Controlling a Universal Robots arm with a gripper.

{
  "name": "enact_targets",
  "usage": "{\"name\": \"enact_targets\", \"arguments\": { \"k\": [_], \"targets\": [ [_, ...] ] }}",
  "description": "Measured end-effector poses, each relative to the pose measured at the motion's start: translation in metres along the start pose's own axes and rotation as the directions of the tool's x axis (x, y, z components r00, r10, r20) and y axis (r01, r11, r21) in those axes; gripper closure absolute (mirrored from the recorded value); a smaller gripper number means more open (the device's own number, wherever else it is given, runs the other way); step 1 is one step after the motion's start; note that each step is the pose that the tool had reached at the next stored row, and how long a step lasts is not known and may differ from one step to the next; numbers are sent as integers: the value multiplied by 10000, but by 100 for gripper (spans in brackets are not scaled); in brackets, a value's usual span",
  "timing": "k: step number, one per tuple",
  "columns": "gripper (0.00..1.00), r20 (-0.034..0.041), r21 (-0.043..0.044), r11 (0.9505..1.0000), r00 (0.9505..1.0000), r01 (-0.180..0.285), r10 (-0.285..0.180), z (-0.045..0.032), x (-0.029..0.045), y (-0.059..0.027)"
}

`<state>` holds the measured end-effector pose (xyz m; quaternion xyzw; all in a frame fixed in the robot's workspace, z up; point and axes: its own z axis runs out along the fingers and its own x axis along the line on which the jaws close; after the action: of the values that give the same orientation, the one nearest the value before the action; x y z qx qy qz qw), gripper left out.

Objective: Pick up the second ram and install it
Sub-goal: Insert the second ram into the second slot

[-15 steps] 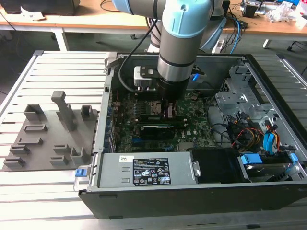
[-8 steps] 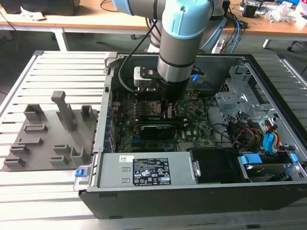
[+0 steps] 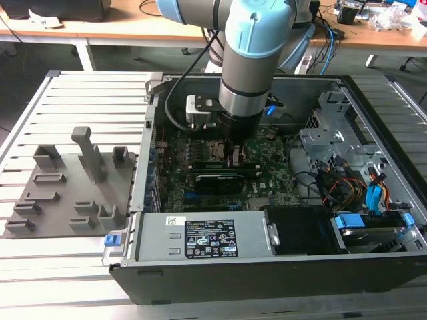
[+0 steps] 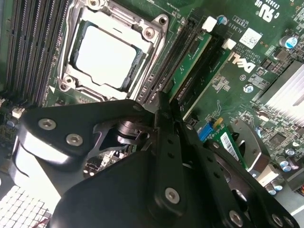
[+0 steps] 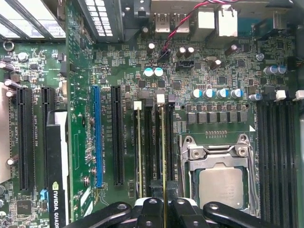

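The second ram (image 5: pixel 163 152) shows edge-on as a thin line standing in a memory slot next to the CPU socket (image 5: pixel 219 183). In the second wrist view it is a green stick (image 4: pixel 192 61) running away from the black fingers. My gripper (image 5: pixel 164 211) is shut around its middle, with the fingers pressed together over the thin edge (image 4: pixel 167 107). In the exterior view the gripper (image 3: pixel 235 157) reaches down inside the open computer case, just over the motherboard (image 3: pixel 267 177).
Another stick (image 5: pixel 138 152) sits in a slot beside the held one. A long black card (image 3: pixel 217 180) lies across the board. The grey fixture (image 3: pixel 67 193) stands on the slatted table at the exterior view's left. A power supply (image 3: pixel 200 237) and cables (image 3: pixel 347 187) crowd the case.
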<state>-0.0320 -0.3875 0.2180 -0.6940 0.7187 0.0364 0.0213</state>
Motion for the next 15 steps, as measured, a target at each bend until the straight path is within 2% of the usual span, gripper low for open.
{"name": "enact_targets", "arguments": {
  "k": [2, 3, 6, 7, 8, 9, 10, 11, 15],
  "targets": [
    [85, 16, 10, 10000, 10000, 3, -3, 7, -2, -2],
    [79, 7, 3, 10000, 10000, 2, -2, 4, -1, -1],
    [79, -43, 3, 10000, 10000, -2, 2, -79, -15, 3],
    [79, -135, 6, 10000, 9999, -3, 3, -191, -45, 5],
    [79, -265, 11, 10000, 9996, -4, 5, -279, -91, 8],
    [80, -379, 15, 10000, 9993, -7, 7, -347, -128, 11],
    [87, -456, 19, 10000, 9990, -9, 9, -399, -148, 13],
    [89, -480, 20, 10000, 9988, -7, 8, -424, -153, 13],
    [89, -482, 20, 10000, 9988, -9, 10, -426, -153, 14]
  ]
}}
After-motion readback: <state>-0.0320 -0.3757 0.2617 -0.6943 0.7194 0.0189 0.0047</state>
